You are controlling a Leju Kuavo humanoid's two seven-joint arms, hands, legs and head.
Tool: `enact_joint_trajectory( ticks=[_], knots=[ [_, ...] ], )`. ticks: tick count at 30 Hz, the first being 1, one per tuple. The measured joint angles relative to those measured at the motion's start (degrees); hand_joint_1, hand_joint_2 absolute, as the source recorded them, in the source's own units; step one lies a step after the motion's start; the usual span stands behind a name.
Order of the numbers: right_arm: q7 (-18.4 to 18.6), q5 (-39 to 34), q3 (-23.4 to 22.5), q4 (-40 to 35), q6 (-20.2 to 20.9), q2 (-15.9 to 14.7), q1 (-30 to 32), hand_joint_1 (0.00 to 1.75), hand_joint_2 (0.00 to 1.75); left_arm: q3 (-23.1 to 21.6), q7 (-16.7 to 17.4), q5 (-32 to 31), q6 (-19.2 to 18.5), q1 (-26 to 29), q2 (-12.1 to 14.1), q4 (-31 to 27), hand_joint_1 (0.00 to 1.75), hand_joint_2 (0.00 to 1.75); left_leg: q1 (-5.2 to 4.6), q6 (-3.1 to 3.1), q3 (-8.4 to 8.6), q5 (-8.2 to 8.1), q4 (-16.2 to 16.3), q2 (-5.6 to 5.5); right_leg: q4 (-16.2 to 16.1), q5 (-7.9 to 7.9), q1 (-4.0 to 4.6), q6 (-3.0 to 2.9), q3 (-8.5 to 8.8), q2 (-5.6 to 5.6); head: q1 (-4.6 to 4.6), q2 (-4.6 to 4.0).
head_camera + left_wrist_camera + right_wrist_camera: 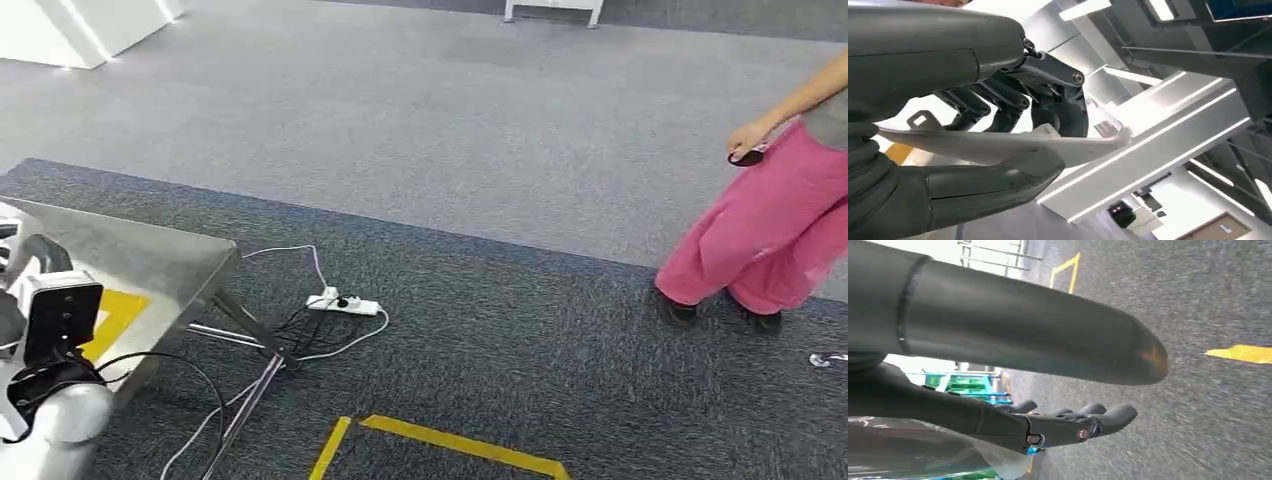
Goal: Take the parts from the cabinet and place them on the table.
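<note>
My left hand (1013, 97) holds a flat white part (1013, 142), pinched between its dark fingers and the thick grey thumb; the part's curved end sticks out past the fingertips. In the head view my left arm (50, 330) reaches over the near corner of the steel table (150, 255) at the lower left. In the right wrist view my right hand (1063, 425) hangs over the grey carpet with its fingers stretched out and apart, holding nothing.
A person (770, 220) in pink trousers stands at the right, a small dark object in hand. A white power strip (345, 303) with loose cables lies on the carpet beside the table's leg. Yellow floor tape (450, 440) marks the near floor.
</note>
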Motion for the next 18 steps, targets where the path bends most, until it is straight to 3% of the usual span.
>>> enact_joint_trajectory(
  ticks=[1, 4, 5, 6, 7, 9, 10, 11, 12, 13, 14, 15, 16, 18],
  knots=[
    [-0.17, -0.02, -0.02, 0.00, -0.15, 0.00, 0.04, 0.00, 0.00, -0.15, 0.02, 0.11, 0.00, -0.34, 0.07, 0.13, 1.75, 1.75, -0.60, 0.19, 0.65, -0.88, -1.31, 0.89, 0.26, -0.20, 0.46, 0.36, -0.16, -0.21, 0.00, 0.00],
    [-0.39, -0.11, -0.15, 0.00, -0.74, 0.00, 0.01, 0.00, 0.00, -0.61, 0.09, 0.57, 0.00, -0.64, 0.17, 0.33, 1.75, 1.75, -0.81, 0.98, 0.17, -0.93, -1.21, -0.13, -0.11, -0.10, 0.25, 1.22, -0.09, -1.15, 0.07, 0.00],
    [-0.50, -0.24, -0.24, 0.00, -0.83, 0.00, -0.06, 0.00, 0.00, -0.79, 0.09, 0.59, 0.00, -0.80, 0.20, 0.35, 1.75, 1.75, -0.57, 1.53, 0.41, -0.58, -1.86, -0.50, -0.14, -0.28, 0.33, 1.71, 0.12, -1.48, 0.09, 0.00],
    [-0.52, -0.24, -0.39, 0.00, -1.11, -0.02, -0.08, 0.00, 0.00, -0.94, 0.09, 0.66, 0.02, -0.98, 0.17, 0.37, 1.75, 1.75, -0.33, 1.90, 0.67, -0.29, -2.19, -0.57, 0.68, -1.00, 0.14, 1.97, -0.62, -0.33, 0.17, 0.00],
    [-0.55, -0.24, -0.48, 0.00, -1.29, 0.00, -0.10, 0.00, 0.00, -1.03, 0.09, 0.66, 0.00, -1.40, 0.17, 0.39, 1.75, 1.75, -0.24, 2.34, 0.64, -0.27, -2.22, -0.76, 3.07, -2.50, 0.15, 2.06, -1.80, 0.80, 0.24, 0.00],
    [-0.61, -0.37, -0.59, 0.00, -1.44, 0.00, 0.03, 0.00, 0.00, -1.22, 0.09, 0.66, 0.00, -1.68, 0.15, 0.63, 1.75, 1.75, -0.31, 2.63, 0.60, -0.34, -2.21, -1.23, 13.03, -6.86, -0.03, 2.35, -6.73, 1.52, 0.39, 0.00],
    [-0.72, -0.37, -0.65, 0.00, -1.62, 0.00, 0.18, 0.00, 0.00, -1.31, 0.09, 0.66, 0.00, -1.71, 0.15, 0.79, 1.75, 1.75, -0.39, 2.64, 0.60, -0.36, -2.18, -1.57, 17.32, -8.16, -0.05, 2.49, -9.05, 1.56, 0.44, 0.00],
    [-0.79, -0.35, -0.77, 0.00, -1.79, 0.00, 0.25, 0.00, 0.00, -1.31, 0.09, 0.66, 0.00, -1.72, 0.15, 0.96, 1.75, 1.75, -0.39, 2.63, 0.64, -0.36, -2.17, -1.91, 18.91, -7.88, -0.05, 2.52, -10.25, 1.56, 0.41, 0.00],
    [-0.87, -0.35, -0.96, 0.00, -1.88, 0.00, 0.28, 0.00, 0.00, -1.31, 0.09, 0.66, 0.00, -1.77, 0.13, 1.14, 1.75, 1.75, -0.37, 2.62, 0.69, -0.38, -2.15, -2.23, 17.55, -6.34, -0.07, 2.55, -9.95, 1.56, 0.44, 0.00],
    [-0.90, -0.33, -1.07, 0.00, -1.88, 0.00, 0.27, 0.00, 0.00, -1.31, 0.09, 0.68, 0.00, -1.80, 0.13, 1.29, 1.75, 1.75, -0.32, 2.55, 0.75, -0.42, -2.12, -2.62, 13.86, -3.86, -0.13, 2.54, -8.46, 1.57, 0.46, 0.00],
    [-0.92, -0.33, -1.16, 0.00, -1.90, 0.00, 0.24, 0.00, 0.00, -1.31, 0.09, 0.68, 0.00, -1.84, 0.13, 1.40, 1.75, 1.75, -0.24, 2.33, 0.90, -0.56, -2.07, -3.02, 7.83, -0.76, -0.23, 2.45, -5.68, 1.73, 0.44, 0.00],
    [-0.94, -0.33, -1.24, 0.00, -1.90, 0.00, 0.22, 0.00, 0.00, -1.31, 0.09, 0.68, 0.00, -1.92, 0.13, 1.42, 1.75, 1.75, -0.18, 2.08, 0.98, -0.73, -1.94, -3.29, 2.73, 1.38, -0.36, 2.46, -3.18, 2.45, 0.46, 0.00],
    [-1.01, -0.33, -1.31, 0.00, -1.90, 0.00, 0.16, 0.00, 0.00, -1.31, 0.09, 0.68, 0.00, -2.03, 0.13, 1.46, 1.75, 1.75, -0.53, 1.69, 0.74, -0.96, -1.61, -3.56, 0.62, 0.55, -0.34, 2.45, -1.93, 3.72, 0.55, 0.00],
    [-1.01, -0.37, -1.42, 0.00, -1.92, 0.00, 0.16, 0.00, 0.00, -1.38, 0.07, 0.66, 0.02, -2.21, 0.13, 1.60, 1.75, 1.75, -0.39, 1.09, 0.45, -0.72, -1.54, -4.09, 0.50, 0.74, -0.22, 1.78, -1.63, 3.29, 0.55, 0.00]
  ],
)
